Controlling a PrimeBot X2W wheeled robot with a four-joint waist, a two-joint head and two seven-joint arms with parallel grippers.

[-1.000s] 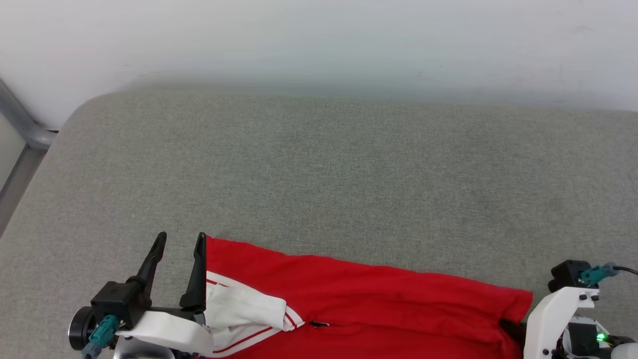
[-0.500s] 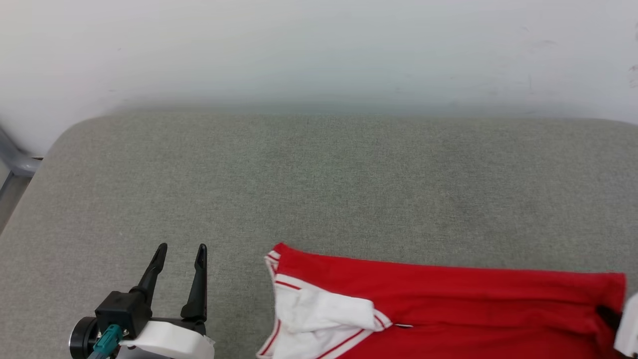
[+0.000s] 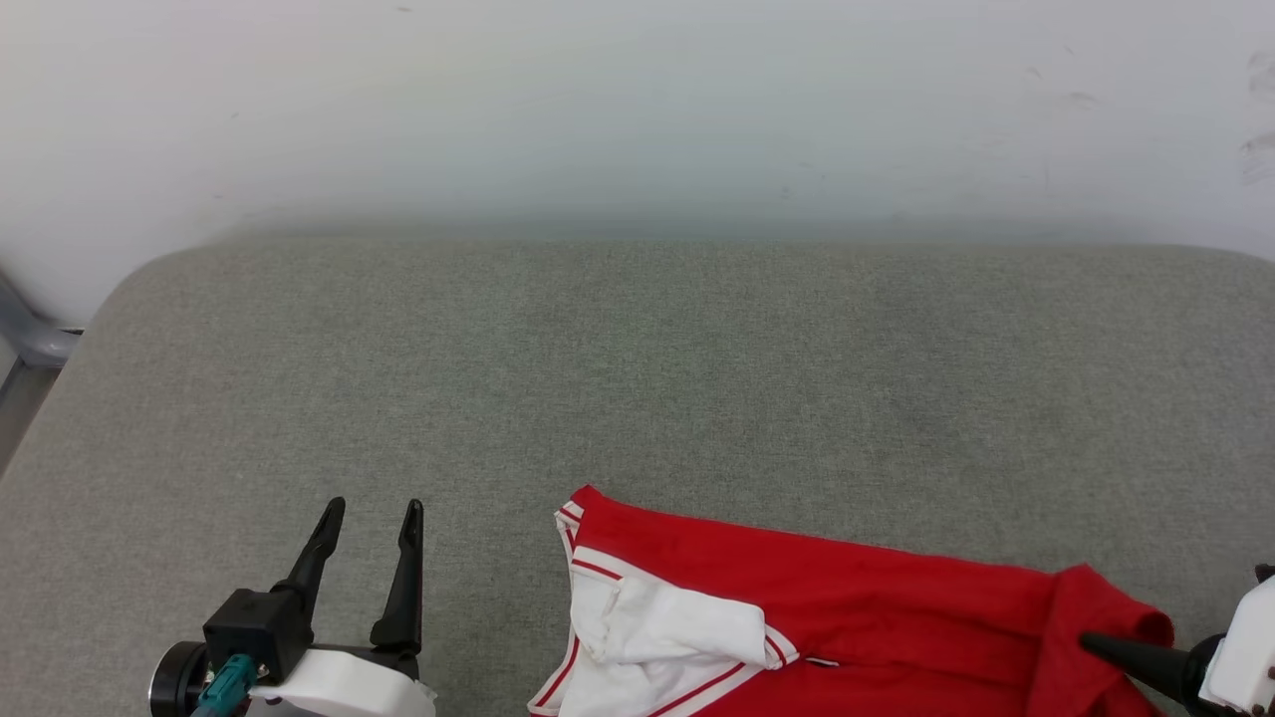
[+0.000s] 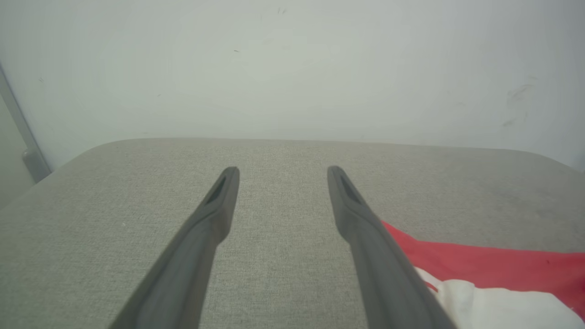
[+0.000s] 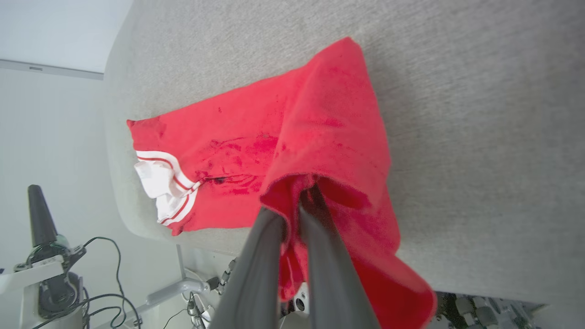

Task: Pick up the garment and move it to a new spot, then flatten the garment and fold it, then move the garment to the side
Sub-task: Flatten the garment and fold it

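The left hand (image 3: 374,506) is hovering released and empty near the worktop's (image 3: 637,378) near-left corner, apart from the shirt (image 3: 847,597), likely waiting to take an edge. The shirt is lying along the near edge, partly overhanging it. The right hand (image 3: 1094,644) is clenching its bunched right end, probably for folding; room is lying open toward the far edge.

At bottom centre the right gripper (image 5: 295,203) had its two dark fingers clamped on a bunched red fold of the jersey (image 5: 320,114), which spread up and leftward over the grey cushion (image 5: 480,137), its white, red-striped sleeve (image 5: 160,183) at centre left.
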